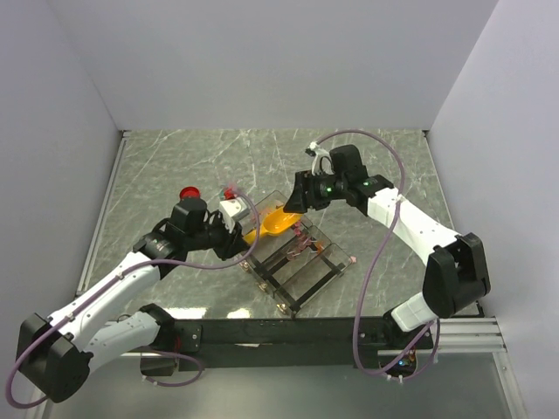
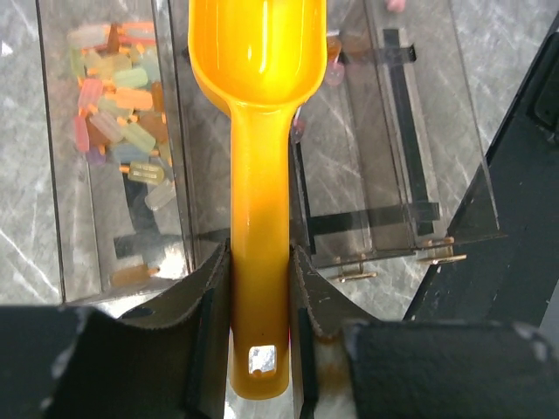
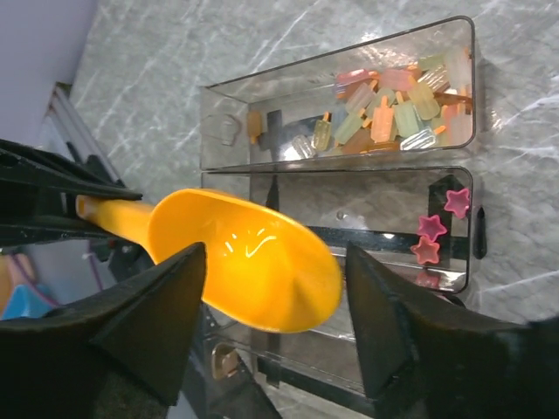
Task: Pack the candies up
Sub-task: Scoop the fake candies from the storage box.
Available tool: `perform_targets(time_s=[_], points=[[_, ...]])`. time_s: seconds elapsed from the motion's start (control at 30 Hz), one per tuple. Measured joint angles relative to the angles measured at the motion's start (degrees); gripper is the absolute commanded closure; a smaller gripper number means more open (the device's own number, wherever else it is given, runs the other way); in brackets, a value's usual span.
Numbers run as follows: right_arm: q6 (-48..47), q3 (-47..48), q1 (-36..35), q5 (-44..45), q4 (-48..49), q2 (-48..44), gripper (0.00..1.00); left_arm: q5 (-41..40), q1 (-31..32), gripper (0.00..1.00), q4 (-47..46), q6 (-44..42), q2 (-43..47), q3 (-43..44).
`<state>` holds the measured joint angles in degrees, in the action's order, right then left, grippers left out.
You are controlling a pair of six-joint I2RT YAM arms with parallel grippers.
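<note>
Left gripper (image 2: pixel 260 262) pinches the scoop (image 2: pixel 258 78) by its handle; right gripper (image 3: pixel 275 262) holds its jaws spread astride the scoop's bowl. The candies (image 3: pixel 384 113) lie in more than 1 compartment of the clear box (image 3: pixel 229 98) beside that bowl. Closing here could twist the scoop loose or jolt the box

place: lab test cell | cues: bare white walls (image 1: pixel 262 61), marbled tabletop (image 1: pixel 192 157)

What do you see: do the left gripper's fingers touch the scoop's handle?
Touching. The left wrist view shows both fingers of the left gripper pressed against the handle of the scoop.
</note>
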<state>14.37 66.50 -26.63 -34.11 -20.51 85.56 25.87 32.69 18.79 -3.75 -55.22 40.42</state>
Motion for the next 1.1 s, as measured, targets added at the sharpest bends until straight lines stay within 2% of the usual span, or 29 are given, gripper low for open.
perform_targets(time_s=[0.13, 0.2, 0.3, 0.33, 0.4, 0.47, 0.53, 0.63, 0.67, 0.73, 0.77, 0.87, 1.1], points=[[1.42, -0.76, 1.44, -4.50, 0.94, 0.50, 0.48, 1.55, -0.04, 0.99, -1.81, -0.04, 1.01, -0.79], [1.88, -1.29, 1.84, -5.99, 1.40, 0.87, 0.52, 2.25, -0.04, 0.99, -2.03, -0.04, 1.46, -0.90], [2.47, -2.47, 2.25, -7.89, 1.90, 1.25, 0.65, 3.37, -0.07, 0.99, -2.62, -0.04, 2.08, -1.03], [2.69, -2.91, 2.40, -8.50, 2.08, 1.25, 0.72, 3.63, -0.07, 0.99, -2.89, -0.04, 2.16, -1.09], [3.32, -3.61, 2.91, -10.16, 2.38, 1.25, 0.79, 3.96, -0.07, 0.95, -2.89, -0.15, 2.19, -1.38], [4.68, -3.96, 3.45, -12.24, 2.78, 1.25, 0.92, 4.15, -0.15, 0.85, -2.99, -0.92, 2.19, -1.99], [6.34, -4.13, 3.72, -14.58, 3.15, 1.20, 1.00, 4.20, -0.15, 0.79, -3.17, -1.75, 2.27, -2.82], [7.50, -5.14, 3.80, -15.30, 4.35, 1.05, 1.00, 4.33, -0.15, 0.62, -4.00, -2.58, 2.82, -3.89], [7.91, -5.70, 3.85, -15.63, 4.98, 1.03, 1.00, 4.31, -0.15, 0.49, -4.26, -2.62, 3.19, -4.15], [8.37, -6.91, 4.00, -15.67, 6.40, 1.01, 1.00, 4.44, -0.15, 0.39, -5.29, -2.86, 4.04, -4.66], [8.92, -7.72, 4.09, -15.78, 7.43, 1.01, 1.00, 4.50, -0.15, 0.30, -6.12, -2.91, 4.57, -4.87], [11.30, -9.90, 4.33, -16.44, 9.84, 1.01, 1.00, 4.52, -0.15, 0.25, -8.33, -3.32, 6.03, -5.60], [16.85, -12.11, 4.66, -18.64, 15.61, 1.01, 1.00, 4.52, -0.15, 0.25, -10.93, -5.66, 7.50, -7.76]])
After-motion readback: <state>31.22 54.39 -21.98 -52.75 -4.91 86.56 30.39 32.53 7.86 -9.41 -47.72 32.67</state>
